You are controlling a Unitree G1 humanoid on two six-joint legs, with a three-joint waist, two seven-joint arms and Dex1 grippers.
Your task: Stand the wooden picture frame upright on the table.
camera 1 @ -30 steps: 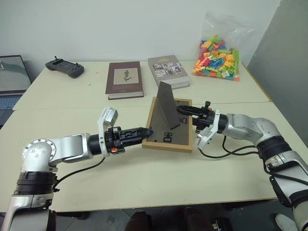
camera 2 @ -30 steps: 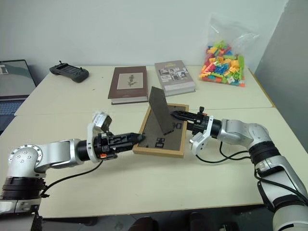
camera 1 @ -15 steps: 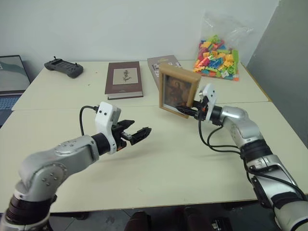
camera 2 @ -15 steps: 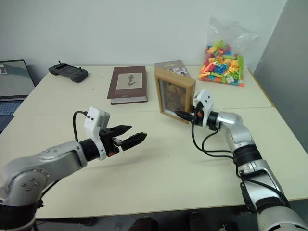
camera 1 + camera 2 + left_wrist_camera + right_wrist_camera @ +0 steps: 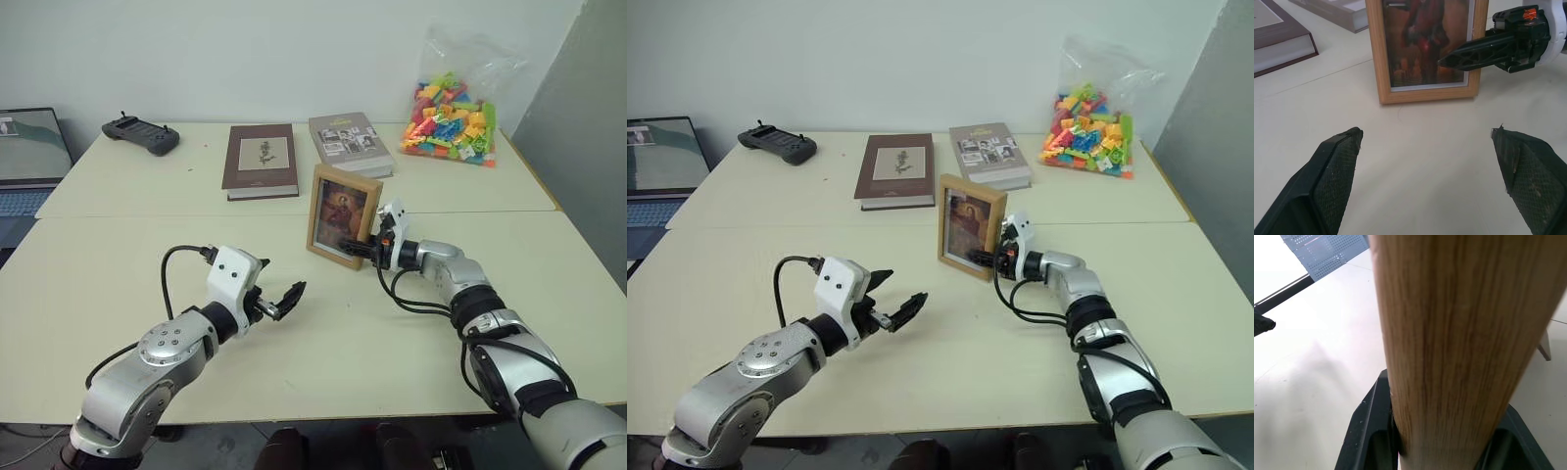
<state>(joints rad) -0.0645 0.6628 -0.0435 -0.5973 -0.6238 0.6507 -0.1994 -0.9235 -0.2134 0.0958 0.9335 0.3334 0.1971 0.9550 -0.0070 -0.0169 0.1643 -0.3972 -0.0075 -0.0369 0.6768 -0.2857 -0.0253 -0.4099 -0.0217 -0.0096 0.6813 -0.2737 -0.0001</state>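
On the table [image 5: 118,264], wooden picture frame [image 5: 340,215] now upright, right pincer [image 5: 364,250] still clamping its edge, left pincer [image 5: 284,299] withdrawn, spread wide, empty.

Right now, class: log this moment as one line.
wooden picture frame: upright on table | right gripper: shut on frame edge | left gripper: open

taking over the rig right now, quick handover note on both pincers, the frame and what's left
Left pincer: open, empty, hovering over the table in front of the picture frame.
Right pincer: shut on the picture frame's right edge, low down.
Picture frame: upright near the table's middle, picture facing the robot, bottom edge on the table or just above it.
Done: frame raised to standing.
Left: check that it stands on its own, then open the right pincer and back away.
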